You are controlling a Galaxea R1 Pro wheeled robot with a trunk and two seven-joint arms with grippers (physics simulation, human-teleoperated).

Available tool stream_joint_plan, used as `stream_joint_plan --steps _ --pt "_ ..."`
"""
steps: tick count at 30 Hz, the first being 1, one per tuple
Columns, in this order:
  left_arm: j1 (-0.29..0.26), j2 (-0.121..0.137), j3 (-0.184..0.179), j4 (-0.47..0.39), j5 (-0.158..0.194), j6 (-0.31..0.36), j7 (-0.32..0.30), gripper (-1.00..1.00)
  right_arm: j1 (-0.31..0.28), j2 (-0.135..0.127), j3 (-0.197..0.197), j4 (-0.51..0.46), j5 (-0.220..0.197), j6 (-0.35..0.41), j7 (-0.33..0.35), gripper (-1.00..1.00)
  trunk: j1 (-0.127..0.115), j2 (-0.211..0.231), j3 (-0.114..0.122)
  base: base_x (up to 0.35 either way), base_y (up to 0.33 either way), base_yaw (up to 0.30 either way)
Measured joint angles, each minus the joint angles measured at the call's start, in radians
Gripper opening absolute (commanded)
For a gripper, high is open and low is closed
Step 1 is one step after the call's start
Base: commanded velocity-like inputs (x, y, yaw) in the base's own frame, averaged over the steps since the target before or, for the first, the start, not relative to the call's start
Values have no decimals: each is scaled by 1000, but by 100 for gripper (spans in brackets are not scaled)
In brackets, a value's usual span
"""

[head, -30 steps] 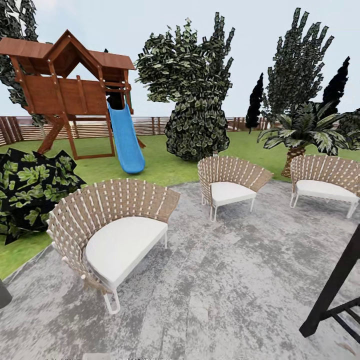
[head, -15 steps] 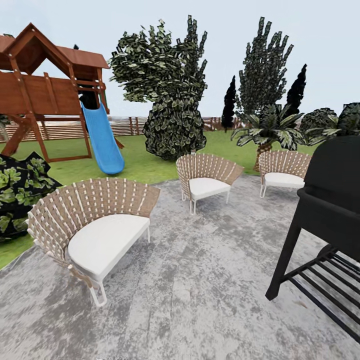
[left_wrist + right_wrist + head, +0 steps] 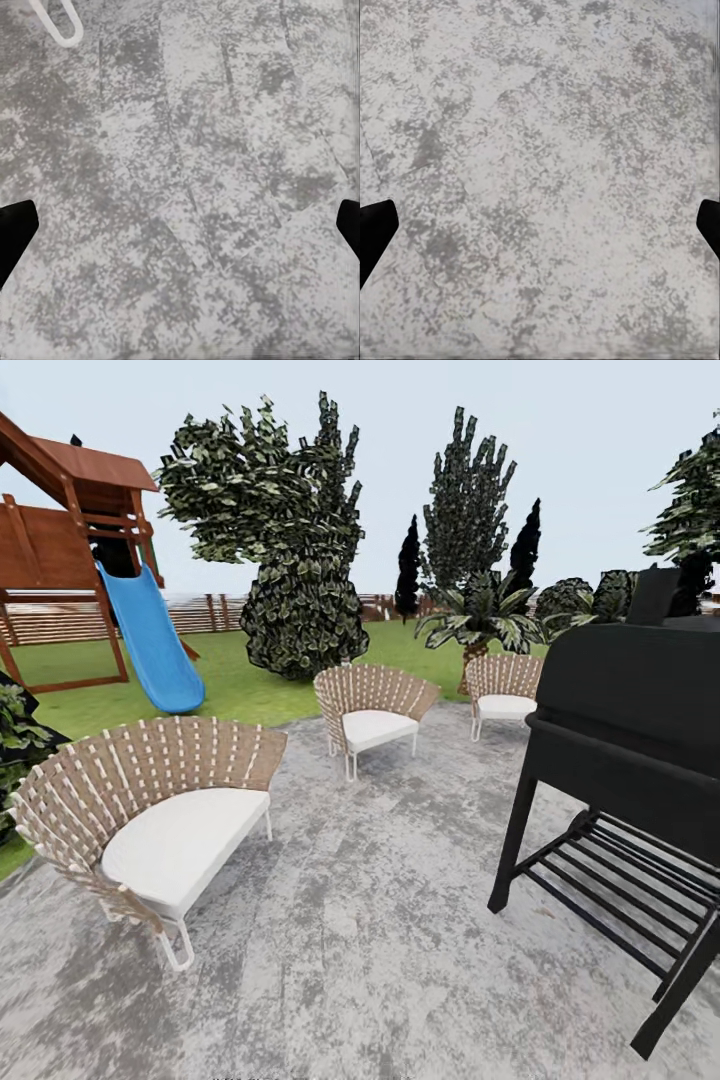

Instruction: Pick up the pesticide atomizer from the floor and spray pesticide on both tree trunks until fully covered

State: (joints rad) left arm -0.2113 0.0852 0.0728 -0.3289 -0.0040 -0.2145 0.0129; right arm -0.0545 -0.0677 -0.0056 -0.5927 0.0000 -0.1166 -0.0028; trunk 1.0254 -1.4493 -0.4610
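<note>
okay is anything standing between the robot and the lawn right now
Yes. Three wicker chairs line the patio edge before the lawn, with gaps between them. A black grill stands to the right.

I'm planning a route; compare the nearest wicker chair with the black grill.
The wicker chair is low, rounded, tan with a white cushion; the black grill is tall, boxy, with a slatted lower shelf. The chair stands at left, the grill at right. Both stand on the grey patio.

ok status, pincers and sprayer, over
Both pincers open, empty, left and right over grey paving. No sprayer in sight. Black grill close on the right, chairs left.
</note>
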Motion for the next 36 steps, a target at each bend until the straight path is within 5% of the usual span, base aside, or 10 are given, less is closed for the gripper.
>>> stream_joint_plan --steps 17,36 --pt "0 1 -4 4 -6 0 -1 100 0 0 0 0 -1 1 0 100 0 0 0 -25 25 -300" --pt "0 -2 -8 5 -7 1 -1 100 0 0 -1 0 -1 1 0 100 72 -133 -73 0 0 -281"
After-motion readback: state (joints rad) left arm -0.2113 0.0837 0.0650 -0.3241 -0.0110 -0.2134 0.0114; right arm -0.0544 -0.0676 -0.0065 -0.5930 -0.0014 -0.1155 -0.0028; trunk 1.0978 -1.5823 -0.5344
